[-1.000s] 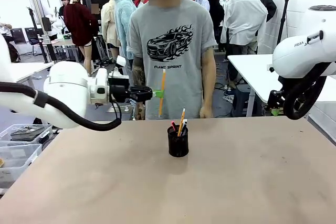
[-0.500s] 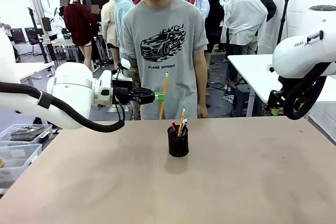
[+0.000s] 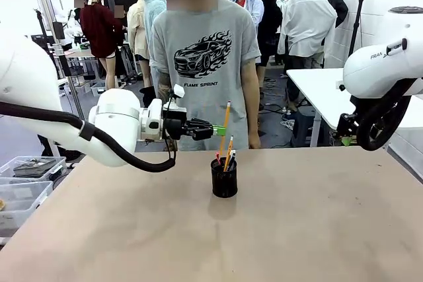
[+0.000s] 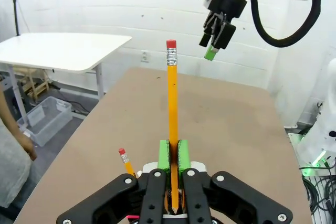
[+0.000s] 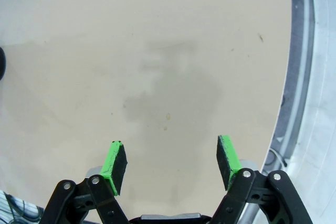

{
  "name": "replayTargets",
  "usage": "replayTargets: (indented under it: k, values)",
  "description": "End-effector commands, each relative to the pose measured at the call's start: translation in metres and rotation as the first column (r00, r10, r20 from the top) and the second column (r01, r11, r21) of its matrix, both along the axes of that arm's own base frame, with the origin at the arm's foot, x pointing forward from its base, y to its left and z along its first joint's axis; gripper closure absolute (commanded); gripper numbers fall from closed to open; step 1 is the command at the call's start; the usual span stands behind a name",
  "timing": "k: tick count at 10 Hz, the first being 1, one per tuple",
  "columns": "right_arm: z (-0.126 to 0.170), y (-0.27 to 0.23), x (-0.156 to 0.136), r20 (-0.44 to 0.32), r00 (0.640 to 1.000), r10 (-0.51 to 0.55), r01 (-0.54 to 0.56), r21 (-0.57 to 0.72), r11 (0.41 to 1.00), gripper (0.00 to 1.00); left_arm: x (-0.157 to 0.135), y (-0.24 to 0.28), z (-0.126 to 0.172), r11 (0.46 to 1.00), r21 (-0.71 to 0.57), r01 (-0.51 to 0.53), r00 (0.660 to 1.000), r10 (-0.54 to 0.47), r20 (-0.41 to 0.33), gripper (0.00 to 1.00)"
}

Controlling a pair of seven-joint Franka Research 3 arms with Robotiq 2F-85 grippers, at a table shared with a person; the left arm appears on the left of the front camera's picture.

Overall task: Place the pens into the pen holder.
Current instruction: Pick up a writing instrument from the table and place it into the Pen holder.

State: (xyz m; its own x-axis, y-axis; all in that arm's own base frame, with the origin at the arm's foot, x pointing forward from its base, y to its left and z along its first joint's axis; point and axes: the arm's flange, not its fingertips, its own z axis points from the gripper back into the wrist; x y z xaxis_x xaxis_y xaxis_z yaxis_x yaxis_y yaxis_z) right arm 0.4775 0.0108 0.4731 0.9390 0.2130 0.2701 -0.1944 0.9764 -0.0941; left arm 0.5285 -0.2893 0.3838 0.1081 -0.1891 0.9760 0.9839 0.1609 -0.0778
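While the left end effector [image 3: 218, 130] pinches a yellow pencil [image 3: 224, 122] upright at 12 o'clock above the pen holder [image 3: 224, 177], which stands mid-surface [image 3: 317, 229] with a second pencil [image 3: 228, 153] inside, the right end effector [image 5: 172, 161] hangs spread over bare surface.

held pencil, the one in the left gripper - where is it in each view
Front view: held pencil is upright just left of centre, above the pen holder.
Left wrist view: centre, between the left gripper pads, eraser end away from the camera.
Right wrist view: not in it.
Shared landmark: the brown table.
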Motion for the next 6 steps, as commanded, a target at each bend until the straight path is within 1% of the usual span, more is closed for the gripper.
replayTargets:
  k: [1, 2, 3, 4, 6]
  values:
    - [-0.002, 0.001, -0.002, -0.003, 1.000, -0.015, 0.015, -0.030, 0.999, 0.14, 0.008, -0.007, -0.005, 0.999, 0.017, 0.027, 1.000, -0.028, 0.002, 1.00]
    - [-0.002, 0.001, -0.002, -0.003, 1.000, -0.015, 0.015, -0.030, 0.999, 0.14, 0.008, -0.008, -0.010, 0.999, 0.027, 0.018, 1.000, -0.019, 0.005, 1.00]
    - [-0.002, 0.001, -0.002, -0.003, 1.000, -0.015, 0.015, -0.030, 0.999, 0.14, 0.008, -0.008, -0.014, 0.999, 0.019, 0.028, 1.000, -0.028, -0.007, 1.00]
    - [-0.002, 0.001, -0.002, -0.003, 1.000, -0.015, 0.015, -0.030, 0.999, 0.14, 0.008, -0.007, -0.020, 0.999, 0.025, 0.030, 1.000, -0.030, 0.006, 1.00]
    - [-0.002, 0.001, -0.002, -0.003, 1.000, -0.015, 0.015, -0.030, 0.999, 0.14, 0.009, -0.007, -0.030, 0.999, 0.032, 0.030, 1.000, -0.030, 0.000, 1.00]
